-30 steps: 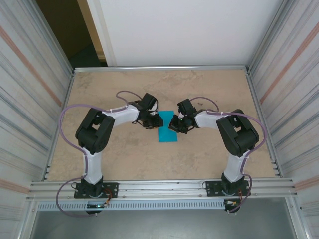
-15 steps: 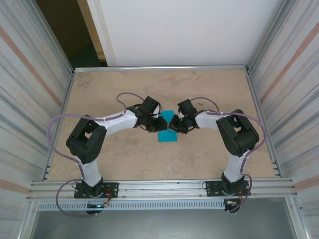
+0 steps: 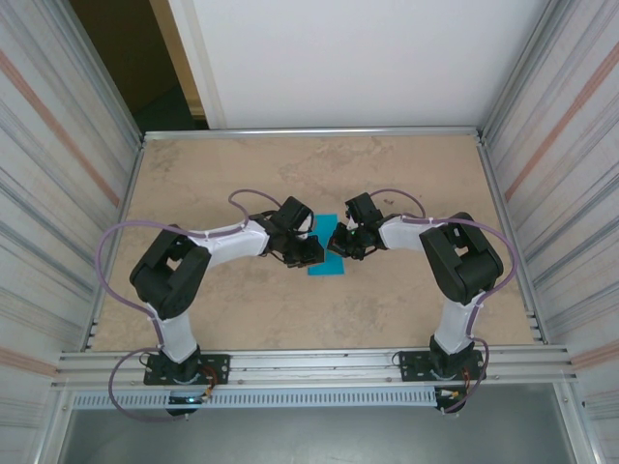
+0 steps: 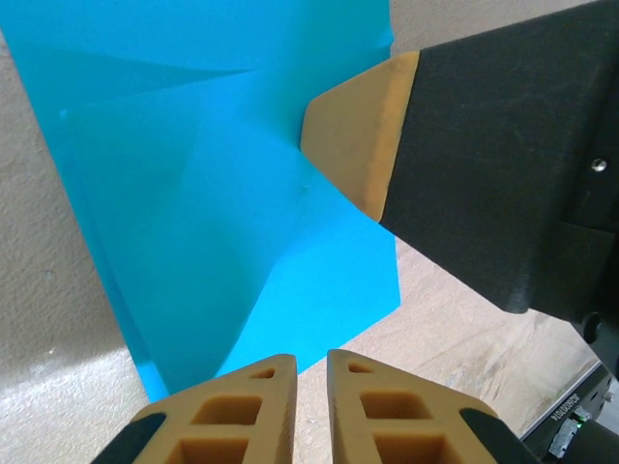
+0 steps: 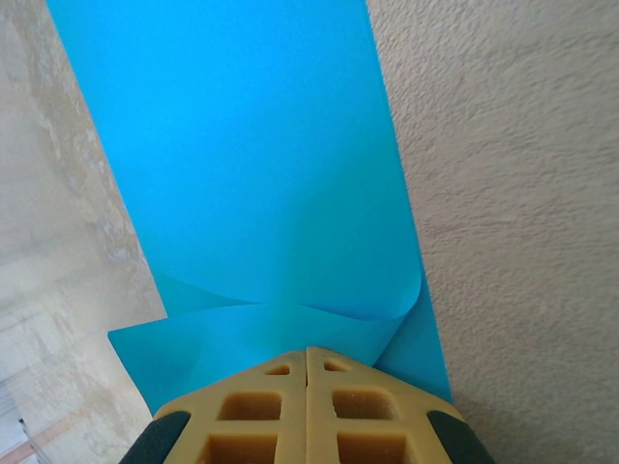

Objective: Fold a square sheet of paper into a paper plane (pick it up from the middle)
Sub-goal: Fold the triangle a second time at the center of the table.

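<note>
The square sheet of paper (image 3: 327,263) is bright teal and lies partly folded near the middle of the table. In the right wrist view the sheet of paper (image 5: 251,145) has a flap curled back toward my right gripper (image 5: 308,353), which is shut, and the paper's folds run in under its tips. My right gripper (image 3: 339,242) stands at the sheet's far right edge. In the left wrist view the right gripper's finger (image 4: 358,135) touches the paper (image 4: 213,193) where creases meet. My left gripper (image 4: 310,360) is just off the sheet's edge, with a narrow gap between its fingers and nothing in it. From above, the left gripper (image 3: 309,251) is at the sheet's left side.
The beige table (image 3: 193,184) is bounded by corrugated metal walls left and right, a white wall behind and an aluminium rail (image 3: 309,365) at the near edge. Both arms reach inward and nearly meet over the sheet.
My left arm has moved back and slightly right, which brought its gripper onto the sheet's left edge, and its jaws have narrowed. The right arm and the paper have stayed put.
</note>
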### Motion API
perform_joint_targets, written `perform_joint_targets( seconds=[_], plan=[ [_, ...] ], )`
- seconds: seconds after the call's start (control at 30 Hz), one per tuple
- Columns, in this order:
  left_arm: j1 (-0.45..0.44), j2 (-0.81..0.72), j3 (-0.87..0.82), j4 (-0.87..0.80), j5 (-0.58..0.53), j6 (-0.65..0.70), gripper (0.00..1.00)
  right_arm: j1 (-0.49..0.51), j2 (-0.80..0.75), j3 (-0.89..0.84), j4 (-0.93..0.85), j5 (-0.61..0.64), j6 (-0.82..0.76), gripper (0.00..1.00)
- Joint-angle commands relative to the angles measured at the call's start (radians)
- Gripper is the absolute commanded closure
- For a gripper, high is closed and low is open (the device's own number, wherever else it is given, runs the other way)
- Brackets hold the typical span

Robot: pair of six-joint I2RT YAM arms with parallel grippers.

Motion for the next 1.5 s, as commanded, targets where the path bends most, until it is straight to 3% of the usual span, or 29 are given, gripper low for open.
perform_joint_targets(
  seconds=[0.0,1.47],
  plan=[
    [-0.004,0.019,-0.018,0.014,-0.01,-0.002,0.82,-0.009,0.043,-0.038,-0.071,0.052,0.02,1.0],
    [-0.002,0.08,-0.022,-0.028,-0.069,0.048,0.83,-0.009,0.043,-0.034,-0.076,0.049,0.023,1.0]
  ],
)
